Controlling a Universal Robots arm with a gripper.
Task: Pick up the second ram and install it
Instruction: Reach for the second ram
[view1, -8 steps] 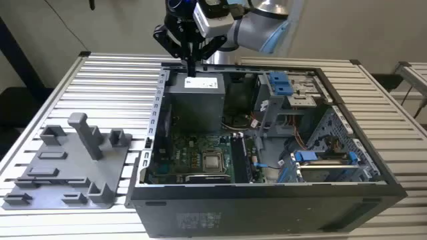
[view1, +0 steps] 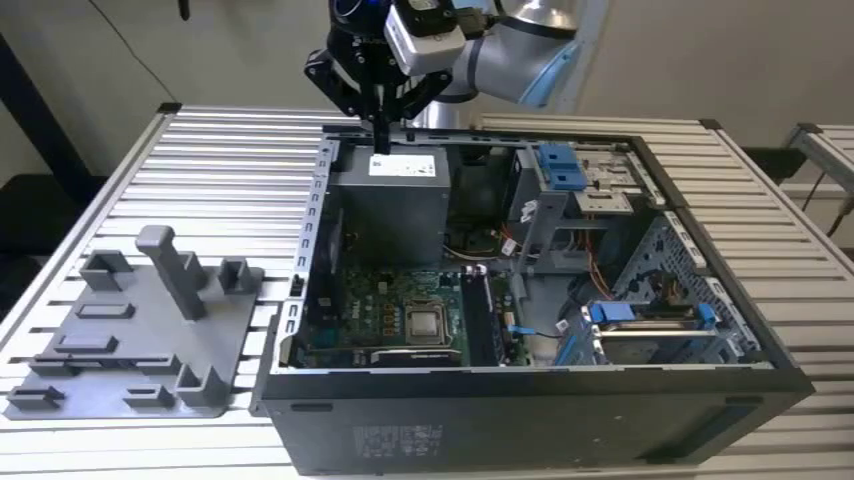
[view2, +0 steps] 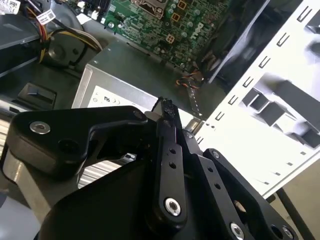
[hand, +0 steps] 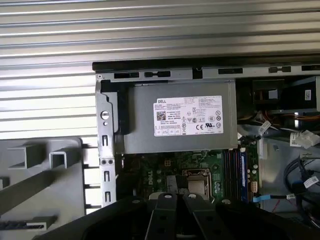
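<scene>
The second ram (hand: 243, 171) seemingly stood on edge in a slot on the motherboard (view1: 380, 300), right of the processor (view1: 427, 323). Farther off sat the white-labelled power supply (hand: 180, 117), above which the gripper (view2: 167, 106) hung, jaws closed on nothing. The grey fixture (view1: 134, 350) lay left on the tabletop (view1: 240, 170).

The open computer case (hand: 105, 115) lay on a ribbed metal table (hand: 160, 30), with the grey power supply (hand: 180, 117) and its white label just inside the case's wall. Next to the supply sat the green motherboard (hand: 150, 172), whose silver processor socket (hand: 196, 182) stood just beside a row of narrow memory slots (hand: 232, 172), with loose cables (hand: 295, 140) past those. A grey plastic fixture (hand: 70, 222) with upright brackets lay on the table just outside the case, and the gripper's (hand: 178, 199) black links crossed in front of the motherboard.
</scene>
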